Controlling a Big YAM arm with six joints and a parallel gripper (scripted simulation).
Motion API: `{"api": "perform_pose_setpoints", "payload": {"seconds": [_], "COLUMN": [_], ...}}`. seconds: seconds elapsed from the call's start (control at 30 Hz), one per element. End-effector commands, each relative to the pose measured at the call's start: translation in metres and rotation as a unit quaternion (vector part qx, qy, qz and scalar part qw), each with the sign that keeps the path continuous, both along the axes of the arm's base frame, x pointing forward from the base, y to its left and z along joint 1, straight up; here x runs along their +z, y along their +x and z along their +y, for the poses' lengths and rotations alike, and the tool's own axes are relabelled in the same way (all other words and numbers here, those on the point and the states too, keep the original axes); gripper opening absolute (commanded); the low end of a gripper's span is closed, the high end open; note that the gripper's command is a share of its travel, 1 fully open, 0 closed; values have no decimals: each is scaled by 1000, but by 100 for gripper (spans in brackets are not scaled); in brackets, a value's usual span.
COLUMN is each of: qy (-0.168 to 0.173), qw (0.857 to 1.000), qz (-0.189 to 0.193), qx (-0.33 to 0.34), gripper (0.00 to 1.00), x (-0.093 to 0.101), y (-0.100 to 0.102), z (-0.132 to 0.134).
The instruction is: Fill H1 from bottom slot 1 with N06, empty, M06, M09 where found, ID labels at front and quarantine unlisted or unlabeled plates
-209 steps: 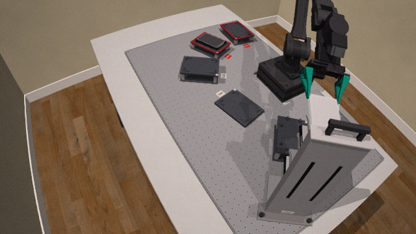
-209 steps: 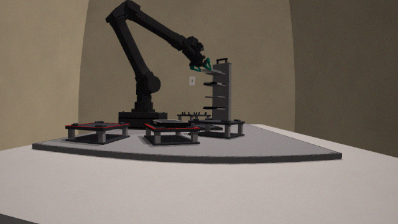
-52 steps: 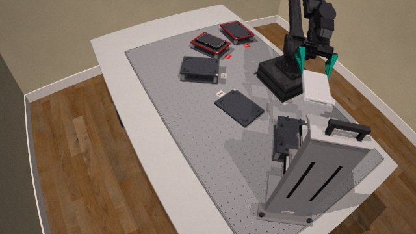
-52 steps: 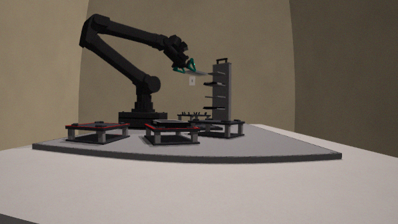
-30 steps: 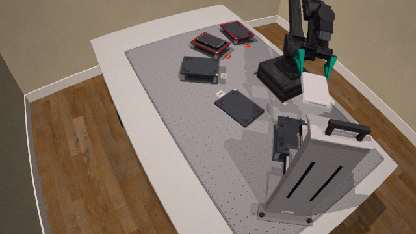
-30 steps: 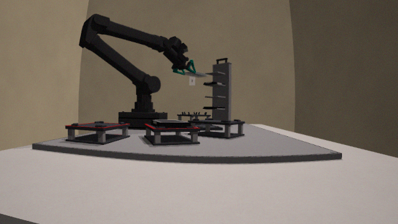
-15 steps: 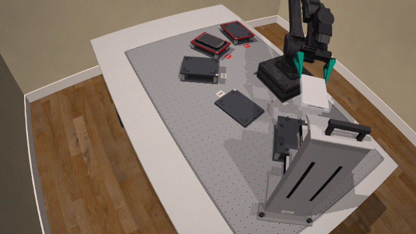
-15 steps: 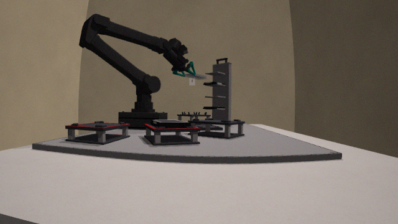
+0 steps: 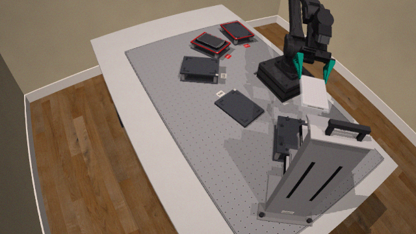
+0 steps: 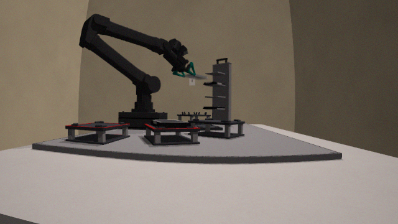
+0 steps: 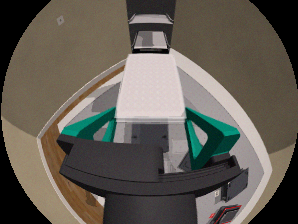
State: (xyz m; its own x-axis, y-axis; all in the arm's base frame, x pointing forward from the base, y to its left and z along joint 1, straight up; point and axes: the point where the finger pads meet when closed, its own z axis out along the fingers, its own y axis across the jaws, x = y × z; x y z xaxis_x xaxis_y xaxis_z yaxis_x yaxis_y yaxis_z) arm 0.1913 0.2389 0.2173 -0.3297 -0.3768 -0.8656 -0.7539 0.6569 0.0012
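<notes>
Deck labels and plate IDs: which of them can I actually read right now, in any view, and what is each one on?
None can be read.
Two red deck labels by the red-rimmed nests: too small.
Two white deck labels by the dark nests: blurred.
Label strip on the hotel base: blurred.
White plate in the gripper: its end face shows only a dark blur.

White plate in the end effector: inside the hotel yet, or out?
Out. The flat white plate is clamped between the teal end effector fingers, held in air short of the grey hotel tower, level with its top shelf.
</notes>
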Motion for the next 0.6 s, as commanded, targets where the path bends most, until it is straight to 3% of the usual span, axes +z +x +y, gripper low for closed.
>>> {"api": "perform_pose_setpoints", "payload": {"seconds": [0.0, 0.07, 0.17, 0.27, 0.37, 0.43, 0.57], "qy": [22, 18, 25, 17, 25, 18, 19], "qw": [1000, 1000, 1000, 1000, 1000, 1000, 1000], "qz": [-11, -8, -14, -8, -13, -8, -9], "qx": [0, 0, -1, 0, 0, 0, 0], "gripper": [86, 86, 86, 86, 86, 86, 86], "x": [17, 9, 20, 6, 17, 4, 5], "y": [2, 1, 3, 1, 3, 1, 1], "z": [6, 5, 7, 5, 8, 5, 5]}}
